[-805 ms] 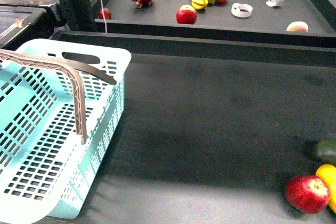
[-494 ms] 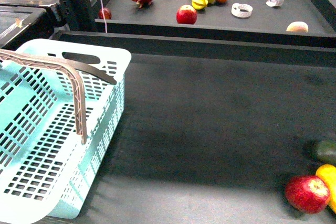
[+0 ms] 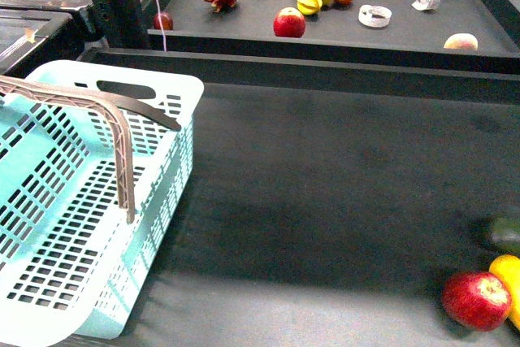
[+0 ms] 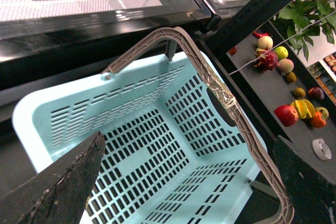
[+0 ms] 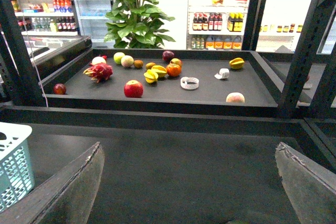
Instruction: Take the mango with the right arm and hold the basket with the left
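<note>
Dark counter, both grasps judged not yet made. Large turquoise basket at near left of counter, grey-brown handle raised across its open top. For the hold: lower left pincer squarely onto handle or rim, keep clear of side slots. Left pincer poised above basket's open mouth, spread wide, nothing grasped. Right pincer likewise released and empty, held about level over bare counter, facing rear shelf of fruit. Mango at near right of counter, partly cut off by edge of front view, touching or just beside red apple, cannot tell which; absent from right wrist view. Suggested: turn right arm down toward that corner, close across mango's short width, approach from side away from apple to avoid nudging it.
</note>
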### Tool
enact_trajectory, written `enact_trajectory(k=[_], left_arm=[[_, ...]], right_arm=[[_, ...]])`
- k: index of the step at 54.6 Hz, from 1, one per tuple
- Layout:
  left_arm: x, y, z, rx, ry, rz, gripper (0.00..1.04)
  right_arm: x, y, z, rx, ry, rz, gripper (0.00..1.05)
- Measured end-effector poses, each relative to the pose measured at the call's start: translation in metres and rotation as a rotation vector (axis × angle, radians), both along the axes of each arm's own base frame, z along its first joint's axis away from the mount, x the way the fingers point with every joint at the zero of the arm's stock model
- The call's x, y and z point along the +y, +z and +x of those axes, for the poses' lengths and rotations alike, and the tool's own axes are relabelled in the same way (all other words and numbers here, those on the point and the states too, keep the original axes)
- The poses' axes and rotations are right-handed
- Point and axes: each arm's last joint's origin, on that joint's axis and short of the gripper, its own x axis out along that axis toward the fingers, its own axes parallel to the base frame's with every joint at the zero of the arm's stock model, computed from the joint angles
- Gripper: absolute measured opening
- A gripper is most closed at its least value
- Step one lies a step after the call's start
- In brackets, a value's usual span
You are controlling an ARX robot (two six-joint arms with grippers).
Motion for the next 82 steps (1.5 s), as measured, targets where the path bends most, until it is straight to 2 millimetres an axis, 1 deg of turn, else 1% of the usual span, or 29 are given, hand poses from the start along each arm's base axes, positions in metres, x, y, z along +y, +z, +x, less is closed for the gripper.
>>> enact_trajectory(k=[7, 17, 23, 38, 52, 53, 63, 69, 70, 74, 82], left_arm=[[-0.002, -0.007, 0.039, 0.035, -0.029, -0.08, 0.96], [-0.009, -0.027, 0.1, 0.135, -0.078, -0.165, 0.96], [-0.012, -0.036, 0.128, 0.159, -0.079, -0.191, 0.96], [-0.026, -0.047, 0.155, 0.18, -0.11, -0.22, 0.96], [-0.041, -0.048, 0.176, 0.184, -0.128, -0.249, 0.96], [-0.041, -0.049, 0.176, 0.184, -0.129, -0.249, 0.95], [-0.048, -0.048, 0.179, 0.185, -0.144, -0.256, 0.61], [-0.05, -0.048, 0.179, 0.183, -0.145, -0.261, 0.41], [-0.05, -0.048, 0.179, 0.182, -0.145, -0.262, 0.39], [-0.05, -0.049, 0.177, 0.176, -0.139, -0.281, 0.25], [-0.05, -0.05, 0.171, 0.166, -0.127, -0.338, 0.09]], right_arm=[[0.0, 0.0, 0.0, 0.0, 0.0, 0.0, 0.97], [0.0, 0.0, 0.0, 0.0, 0.0, 0.0, 0.97], [0.0, 0.0, 0.0, 0.0, 0.0, 0.0, 0.97], [0.0, 0.0, 0.0, 0.0, 0.0, 0.0, 0.97], [0.0, 0.0, 0.0, 0.0, 0.0, 0.0, 0.97], [0.0, 0.0, 0.0, 0.0, 0.0, 0.0, 0.97], [0.0, 0.0, 0.0, 0.0, 0.0, 0.0, 0.97], [0.0, 0.0, 0.0, 0.0, 0.0, 0.0, 0.97], [0.0, 0.0, 0.0, 0.0, 0.0, 0.0, 0.97], [0.0, 0.0, 0.0, 0.0, 0.0, 0.0, 0.97], [0.0, 0.0, 0.0, 0.0, 0.0, 0.0, 0.97]])
